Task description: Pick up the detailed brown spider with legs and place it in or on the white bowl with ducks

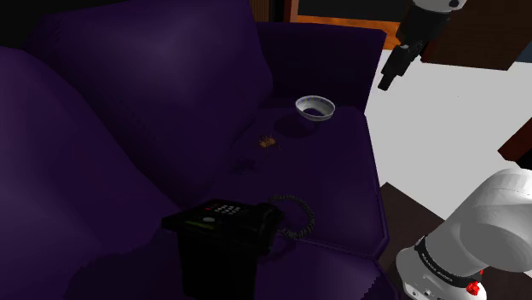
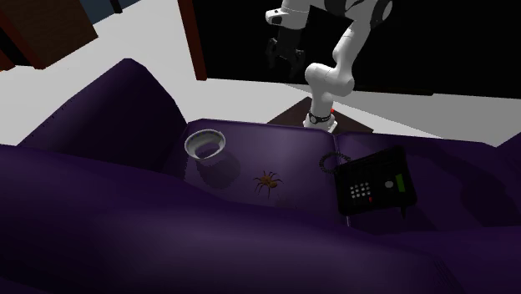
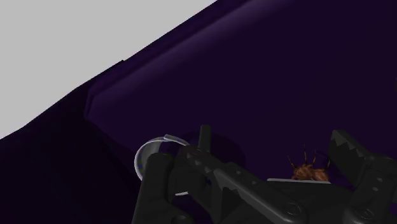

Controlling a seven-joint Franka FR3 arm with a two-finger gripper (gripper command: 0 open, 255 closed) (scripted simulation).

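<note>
Dark purple sofa seat (image 1: 341, 187) carries everything the task needs: the white bowl (image 1: 300, 104) stands near the seat's outer edge. The brown spider (image 1: 267, 143) lies flat on the cushion near the bowl but apart from it, on the bowl's side toward the black telephone (image 1: 226, 217). The gripper (image 1: 388, 81) hangs high above and well apart from the bowl, out past the seat edge over pale floor, its fingers spread wide and holding nothing. Seen along the gripper (image 3: 273, 153), the spider (image 3: 310, 172) sits far below between the open fingers, with the bowl (image 3: 143, 156) just beside it. The coming move looks like a long descent inward past the bowl; the legs splay all round, so no body axis is plain.
</note>
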